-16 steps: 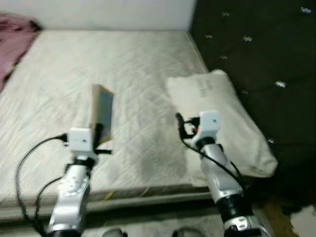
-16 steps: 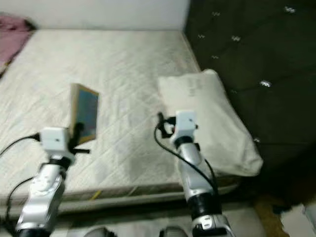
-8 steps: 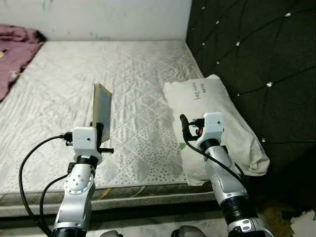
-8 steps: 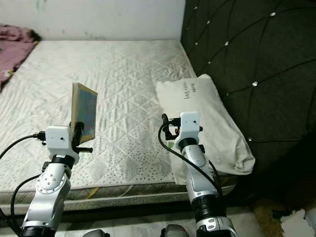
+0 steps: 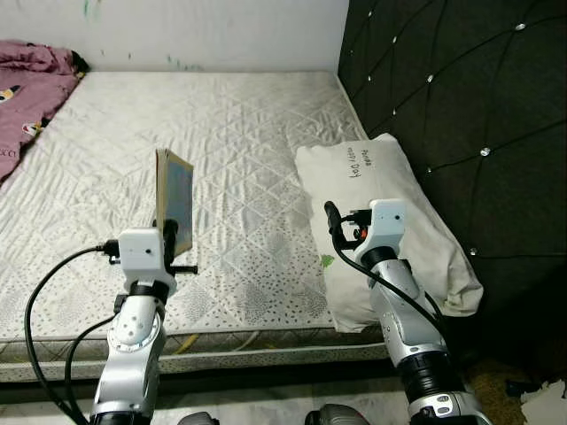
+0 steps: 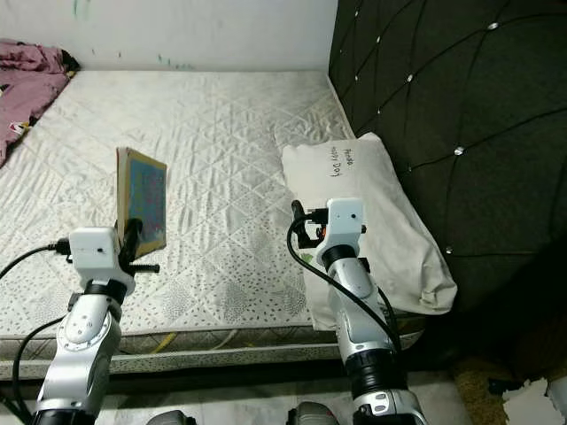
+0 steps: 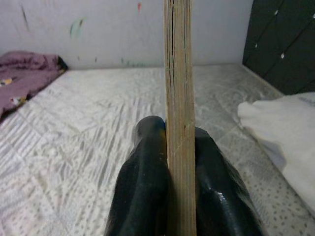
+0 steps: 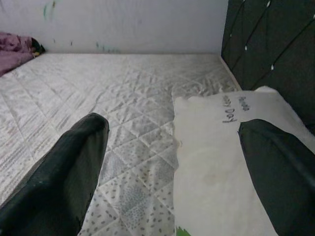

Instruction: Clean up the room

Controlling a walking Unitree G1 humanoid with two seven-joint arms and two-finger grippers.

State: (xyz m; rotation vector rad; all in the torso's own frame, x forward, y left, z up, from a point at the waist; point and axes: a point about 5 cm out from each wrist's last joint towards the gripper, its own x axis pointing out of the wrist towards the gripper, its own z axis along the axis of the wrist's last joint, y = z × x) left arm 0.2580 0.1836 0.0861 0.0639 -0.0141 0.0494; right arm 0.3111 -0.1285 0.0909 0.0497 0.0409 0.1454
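A thin book [image 5: 175,200] with a blue cover and yellowed page edges stands upright above the near edge of the mattress [image 5: 221,133], with my left gripper [image 5: 173,241] shut on its lower end. In the left wrist view the book's edge [image 7: 178,98] rises between the two black fingers [image 7: 147,187]. My right gripper [image 5: 335,226] is open and holds nothing, hovering over the near end of a white pillow [image 5: 399,204] that lies along the headboard side. The right wrist view shows its fingers [image 8: 74,162] spread wide over the pillow [image 8: 221,147].
A dark tufted headboard [image 5: 461,97] runs along the right. A pink blanket [image 5: 27,88] lies at the mattress's far left corner. A white wall [image 5: 177,31] stands behind the bed. The bed's front edge [image 5: 248,350] is just ahead of me.
The camera has steadied and shifted slightly; the earlier blur is gone. My left gripper with the book has moved a little to the left. The right gripper stays open over the pillow.
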